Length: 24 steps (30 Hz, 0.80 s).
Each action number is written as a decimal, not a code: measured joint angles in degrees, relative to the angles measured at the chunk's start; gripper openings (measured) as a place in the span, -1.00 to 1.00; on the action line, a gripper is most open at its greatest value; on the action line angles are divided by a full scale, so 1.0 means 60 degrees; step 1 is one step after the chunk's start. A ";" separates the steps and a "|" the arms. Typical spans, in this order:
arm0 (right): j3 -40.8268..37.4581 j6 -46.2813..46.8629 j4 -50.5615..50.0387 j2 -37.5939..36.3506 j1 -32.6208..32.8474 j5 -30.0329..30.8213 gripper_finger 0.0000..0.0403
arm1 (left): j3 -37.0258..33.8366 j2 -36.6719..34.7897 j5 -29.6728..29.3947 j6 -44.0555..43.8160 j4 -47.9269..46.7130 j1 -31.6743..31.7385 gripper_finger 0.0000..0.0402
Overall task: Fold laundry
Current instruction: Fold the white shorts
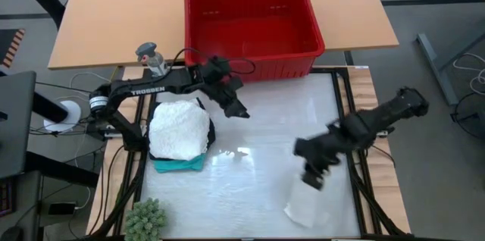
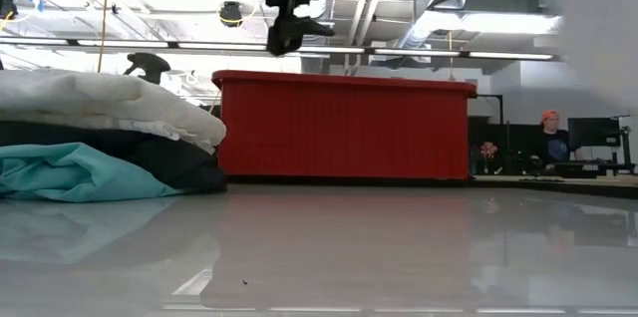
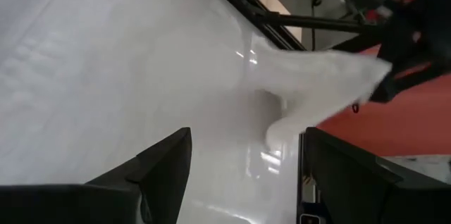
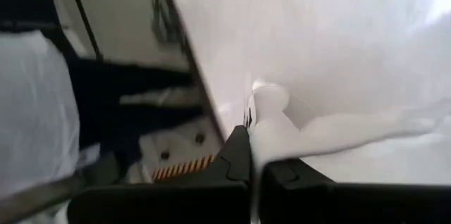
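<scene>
A white cloth garment (image 1: 307, 201) hangs at the table's near right, with my right gripper (image 1: 313, 180) shut on its top. It also shows in the left wrist view (image 3: 317, 83) and as a blur at the right of the low view (image 2: 598, 18). At the table's left lies a stack of laundry: a white piece (image 1: 179, 129) on a black one (image 2: 169, 162) on a teal one (image 1: 179, 164). My left gripper (image 1: 241, 111) stands open in the air, right of the stack and in front of the red basket, with nothing between its fingers (image 3: 169, 164). My right gripper pinches the white garment's upper part (image 4: 271, 136) between its two shut fingers, slanting down from the table's right. One layer or several, I cannot tell. The cloth hangs slack below the fingers, and its lower end (image 3: 278, 134) is clear of the table top.
The red basket (image 1: 254, 21) stands at the table's far edge, behind the left gripper. A small green fuzzy plant (image 1: 145, 219) sits at the near left corner and a grey spray bottle (image 1: 151, 57) at the far left. A person (image 2: 550, 138) sits in the room beyond.
</scene>
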 joint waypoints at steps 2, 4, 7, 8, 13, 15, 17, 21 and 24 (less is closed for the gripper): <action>0.0000 -0.1048 0.0581 0.0320 -0.0823 -0.0033 -0.88 | 0.0000 0.0000 0.0021 -0.0130 -0.0031 0.0108 0.31; 0.0000 -0.2007 0.1522 0.0780 -0.1536 -0.0394 -0.88 | 0.0000 0.0000 0.0032 -0.0250 -0.0069 0.0220 0.31; 0.0000 -0.3059 0.3068 0.1684 -0.2070 -0.1814 -0.88 | 0.0004 0.0000 0.0465 -0.0125 -0.0439 0.0445 0.31; 0.0004 -0.3418 0.3377 0.1986 -0.2058 -0.2359 -0.88 | 0.0004 0.0000 0.0744 0.0005 -0.0662 0.0546 0.31; 0.0675 -0.5083 -0.0195 0.3097 -0.1232 -0.3426 -0.88 | 0.0004 0.0000 0.1400 0.1032 -0.2020 0.0941 0.31; 0.0834 -0.5473 -0.2174 0.3253 -0.0923 -0.2897 -0.88 | 0.0004 0.0000 0.1385 0.1554 -0.2478 0.0944 0.31; 0.0856 -0.5573 -0.3232 0.3249 -0.0796 -0.2393 -0.88 | 0.0004 0.0000 0.1382 0.1927 -0.2718 0.0806 0.31; 0.0856 -0.5320 -0.3227 0.3135 -0.0864 -0.2105 -0.88 | 0.0004 0.0000 0.1036 0.2133 -0.2832 0.0196 0.31; 0.0872 -0.5192 -0.2768 0.3019 -0.1020 -0.2033 -0.88 | 0.0004 0.0000 0.0759 0.2396 -0.2842 -0.0393 0.31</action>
